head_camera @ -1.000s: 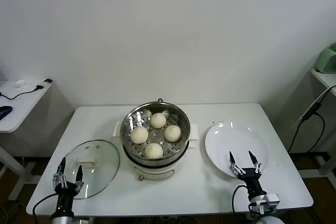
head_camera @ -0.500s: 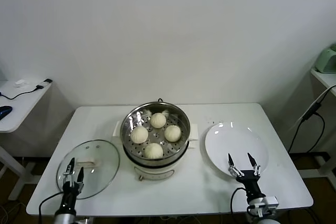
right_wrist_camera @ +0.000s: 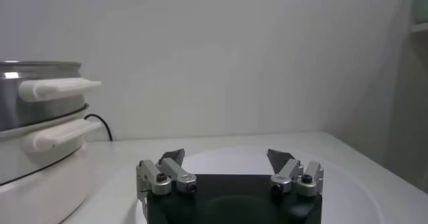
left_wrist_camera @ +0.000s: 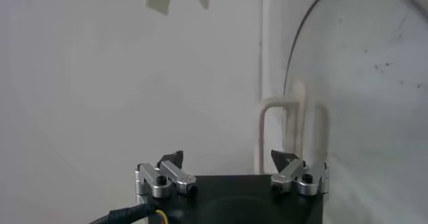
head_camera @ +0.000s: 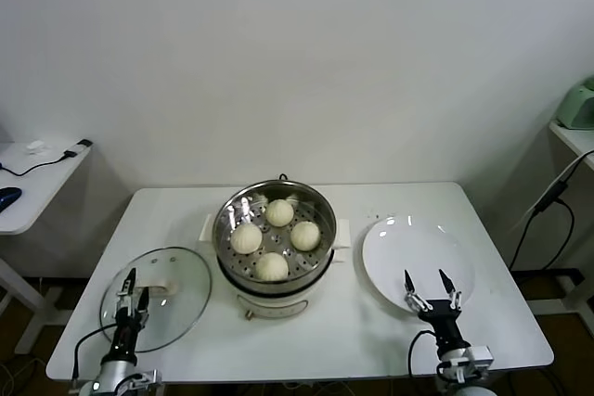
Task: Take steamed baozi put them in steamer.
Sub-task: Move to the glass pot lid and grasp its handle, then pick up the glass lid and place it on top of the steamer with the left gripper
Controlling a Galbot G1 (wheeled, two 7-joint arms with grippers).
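All four baozi [head_camera: 276,236] sit in the steamer [head_camera: 275,257]; my left gripper [head_camera: 131,286] and right gripper [head_camera: 428,287] have spread, empty jaws. I think work remains.

Shiny steel steamer [head_camera: 275,229]; clear glass lid [head_camera: 158,297]; plate [head_camera: 418,261] perhaps ceramic.

Black tool [right_wrist_camera: 227,165] bodies, silver screwed finger mounts, dark pointed tips.

Lab room: bare wall [head_camera: 297,62], white table [head_camera: 186,206], cables [head_camera: 548,197].
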